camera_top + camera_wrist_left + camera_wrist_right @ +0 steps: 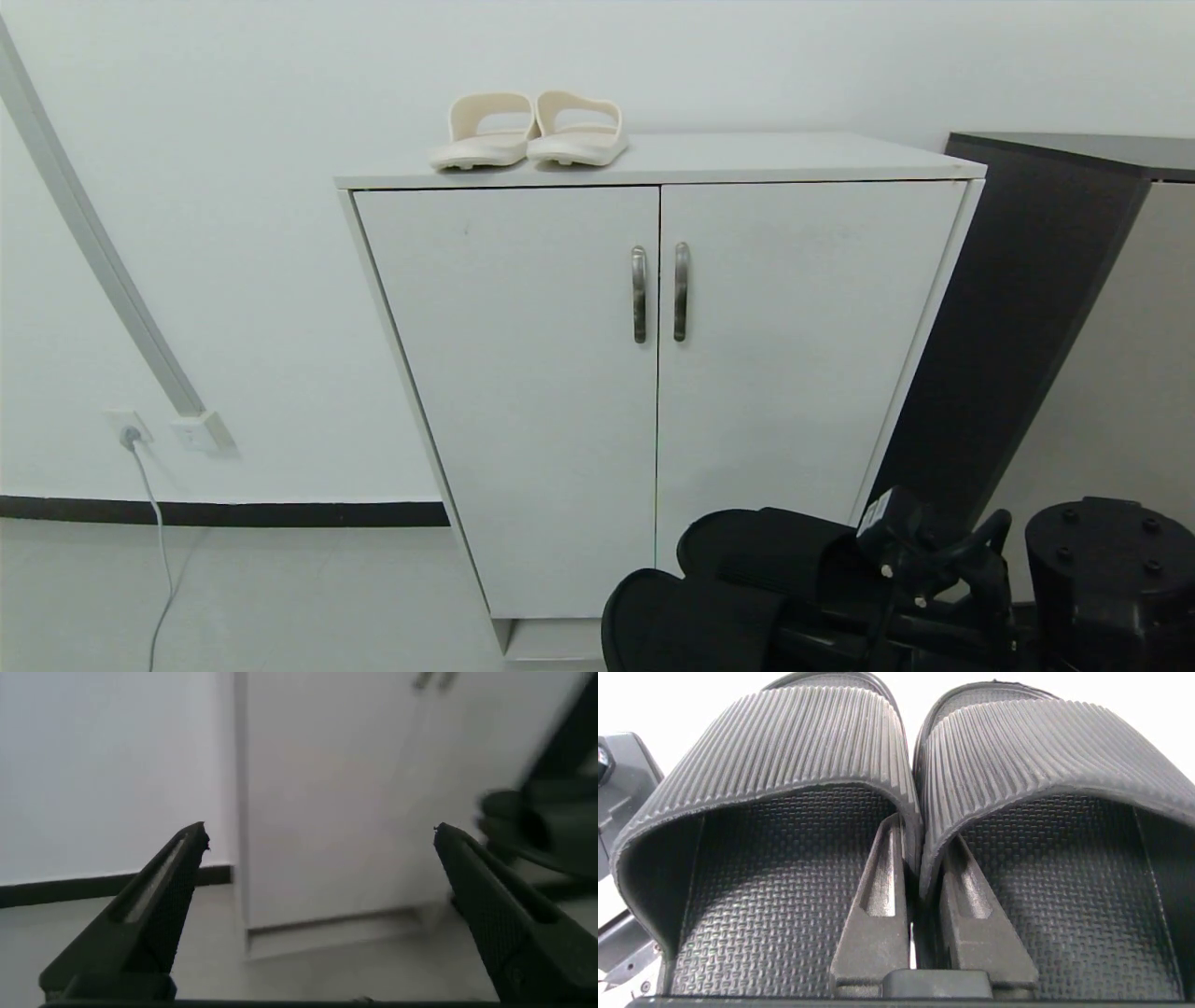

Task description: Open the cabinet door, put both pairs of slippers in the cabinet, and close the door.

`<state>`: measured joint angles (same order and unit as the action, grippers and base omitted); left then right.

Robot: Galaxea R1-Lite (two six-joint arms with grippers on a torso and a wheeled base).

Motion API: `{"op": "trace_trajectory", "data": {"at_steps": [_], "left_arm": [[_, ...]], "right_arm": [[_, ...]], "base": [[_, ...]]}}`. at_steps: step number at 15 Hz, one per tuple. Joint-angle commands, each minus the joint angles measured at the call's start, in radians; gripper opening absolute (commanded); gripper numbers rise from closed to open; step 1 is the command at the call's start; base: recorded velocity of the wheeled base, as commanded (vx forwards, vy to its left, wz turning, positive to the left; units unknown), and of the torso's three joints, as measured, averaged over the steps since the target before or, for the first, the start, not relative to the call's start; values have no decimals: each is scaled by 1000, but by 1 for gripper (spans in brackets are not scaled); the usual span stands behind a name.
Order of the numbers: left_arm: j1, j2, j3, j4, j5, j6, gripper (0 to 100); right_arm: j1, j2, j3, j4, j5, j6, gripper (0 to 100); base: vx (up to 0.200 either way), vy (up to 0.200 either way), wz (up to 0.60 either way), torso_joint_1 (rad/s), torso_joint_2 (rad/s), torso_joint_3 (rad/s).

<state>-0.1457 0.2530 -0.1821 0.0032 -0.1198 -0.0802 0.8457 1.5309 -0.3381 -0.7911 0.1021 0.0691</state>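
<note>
**White wall, cabinet shut, black pair in right gripper**

White wall [233,233] behind everything in the head view. Cabinet [794,154] stands against it with left door [523,373] and right door [794,355] both closed. The two handles [639,294] sit side by side at the centre seam. Cream slippers [528,145] are on the cabinet top, on its left half and close to the front edge, the two touching and well off the right corners. Black slippers [747,560] are low down in front of the right door's bottom corner, off the floor, on the right arm. A dark cabinet [1018,308] sits just beside the white one's right side. Socket [129,431] is low on the wall to the left, with a cable [163,560] hanging from it.

Left wrist view: left gripper [320,831] is spread wide with nothing between its fingers. It faces the cabinet's lower left corner, with floor [215,924] and black skirting [56,889] alongside. The black pair is a blur off to one side.

Right wrist view: right gripper [922,845] has one finger inside each black slipper, under the straps. The fingers are nearly together. They pinch the two adjoining inner side walls between them, so both slippers are carried as one, soles level and side by side.
</note>
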Motion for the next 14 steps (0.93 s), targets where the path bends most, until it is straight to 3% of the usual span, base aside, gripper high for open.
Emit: {"op": "trace_trajectory", "data": {"at_steps": [1,5,7,8,10,13,14], "left_arm": [[-84,152,-28,-20,-44,-6,100],[-95,385,-25,-233,-118,-7,100],[-97,512,-28,-361,-123,-4,100],[-115,598,-31,-454,-126,-6,100],[-155,698,-50,-539,-126,-9,100],[-230,763,-111,-549,-127,-13,100],[-273,816,-180,-549,-127,-15,100]], "right_arm": [[3,6,2,0,1,0,0],[21,8,4,1,-4,-20,0],[21,6,5,0,-4,-20,0],[19,6,5,0,-4,-20,0],[19,5,4,0,-4,-20,0],[19,6,5,0,-4,-20,0],[19,2,5,0,-5,-20,0]], "base": [[0,0,0,0,0,0],[0,0,0,0,0,0],[0,0,0,0,0,0],[0,0,0,0,0,0],[0,0,0,0,0,0],[0,0,0,0,0,0],[0,0,0,0,0,0]]}}
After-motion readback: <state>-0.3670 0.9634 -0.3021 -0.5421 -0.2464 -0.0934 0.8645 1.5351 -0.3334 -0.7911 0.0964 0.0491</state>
